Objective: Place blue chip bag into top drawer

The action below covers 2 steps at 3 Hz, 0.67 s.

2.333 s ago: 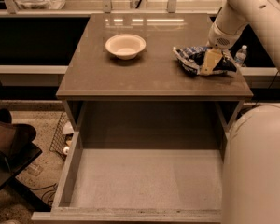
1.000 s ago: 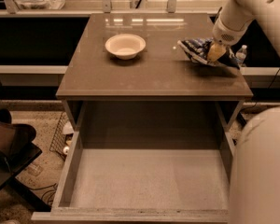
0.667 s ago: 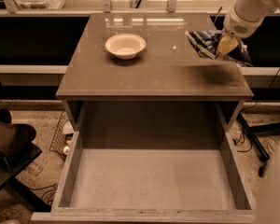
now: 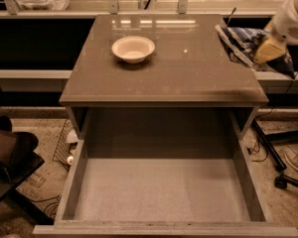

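The blue chip bag (image 4: pixel 246 43) is crumpled dark blue foil with white markings. It hangs in the air over the right edge of the cabinet top, clear of the surface. My gripper (image 4: pixel 266 50) is at the far right, shut on the bag's right side, its yellowish fingers (image 4: pixel 268 48) pressed on the foil. The arm runs off the right edge. The top drawer (image 4: pixel 161 187) is pulled fully open at the front, wide and shallow with a flat pale grey bottom, and holds nothing.
A white bowl (image 4: pixel 133 48) sits on the brown cabinet top (image 4: pixel 164 78), left of centre. A chair base and cables (image 4: pixel 280 152) lie on the floor at right. A dark object (image 4: pixel 10 152) and a wire basket (image 4: pixel 67 140) are at left.
The gripper has lifted the chip bag off the cabinet top and carried it up and to the right. The arm has swung out of the frame's right side.
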### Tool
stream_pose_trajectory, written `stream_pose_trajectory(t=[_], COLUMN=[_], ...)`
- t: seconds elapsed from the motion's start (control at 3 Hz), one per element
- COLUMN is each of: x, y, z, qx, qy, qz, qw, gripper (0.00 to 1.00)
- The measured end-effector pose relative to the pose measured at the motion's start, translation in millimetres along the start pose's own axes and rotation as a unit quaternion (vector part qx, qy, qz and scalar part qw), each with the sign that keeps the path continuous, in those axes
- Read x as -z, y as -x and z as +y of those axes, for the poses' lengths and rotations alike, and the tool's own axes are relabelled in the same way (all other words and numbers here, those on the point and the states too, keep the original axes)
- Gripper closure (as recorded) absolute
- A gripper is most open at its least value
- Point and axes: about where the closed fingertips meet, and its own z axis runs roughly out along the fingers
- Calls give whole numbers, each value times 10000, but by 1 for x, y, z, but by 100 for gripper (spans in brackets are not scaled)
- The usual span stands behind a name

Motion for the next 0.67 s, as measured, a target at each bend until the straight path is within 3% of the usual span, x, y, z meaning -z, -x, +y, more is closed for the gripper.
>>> stream_pose_trajectory(t=[0.33, 0.67], x=[28, 27], y=[-11, 0], z=[58, 93], qx=[-72, 142], qy=[196, 570], qz=[-707, -1356], qw=[9973, 9890], gripper=[100, 100])
